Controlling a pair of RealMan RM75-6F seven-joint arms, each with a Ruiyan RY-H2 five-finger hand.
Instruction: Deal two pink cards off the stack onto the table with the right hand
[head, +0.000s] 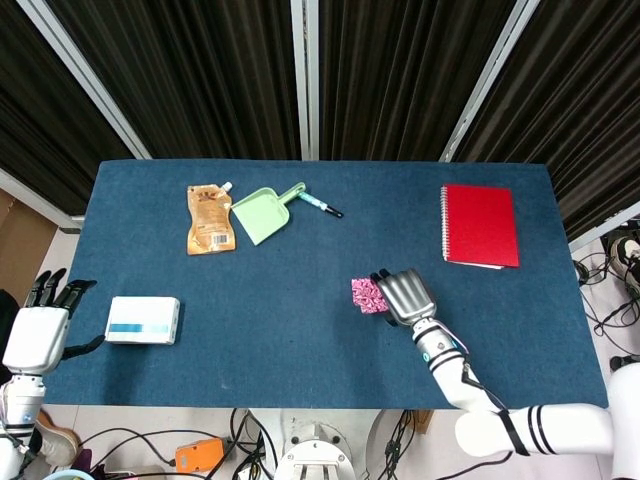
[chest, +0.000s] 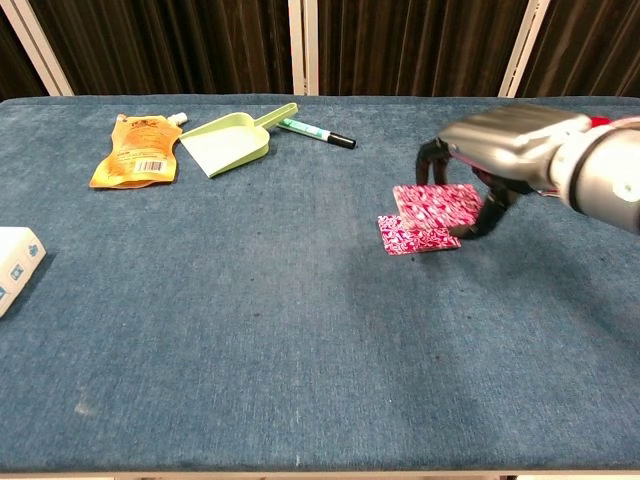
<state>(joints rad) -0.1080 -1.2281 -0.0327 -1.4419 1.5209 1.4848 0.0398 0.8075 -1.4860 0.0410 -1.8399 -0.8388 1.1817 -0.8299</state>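
My right hand (chest: 500, 160) hovers above the table at centre right and pinches a flat pink patterned piece of the card stack (chest: 437, 203) between thumb and fingers. I cannot tell how thick that piece is. Just below and left of it, another pink patterned piece (chest: 413, 238) lies flat on the blue cloth, apart from the hand. In the head view the right hand (head: 406, 294) covers only part of the pink cards (head: 367, 295). My left hand (head: 36, 336) hangs off the table's left edge with fingers spread, holding nothing.
A white and blue box (head: 143, 320) lies at the left front. At the back left are an orange pouch (chest: 137, 150), a green dustpan (chest: 235, 140) and a marker (chest: 315, 132). A red notebook (head: 480, 225) lies at the back right.
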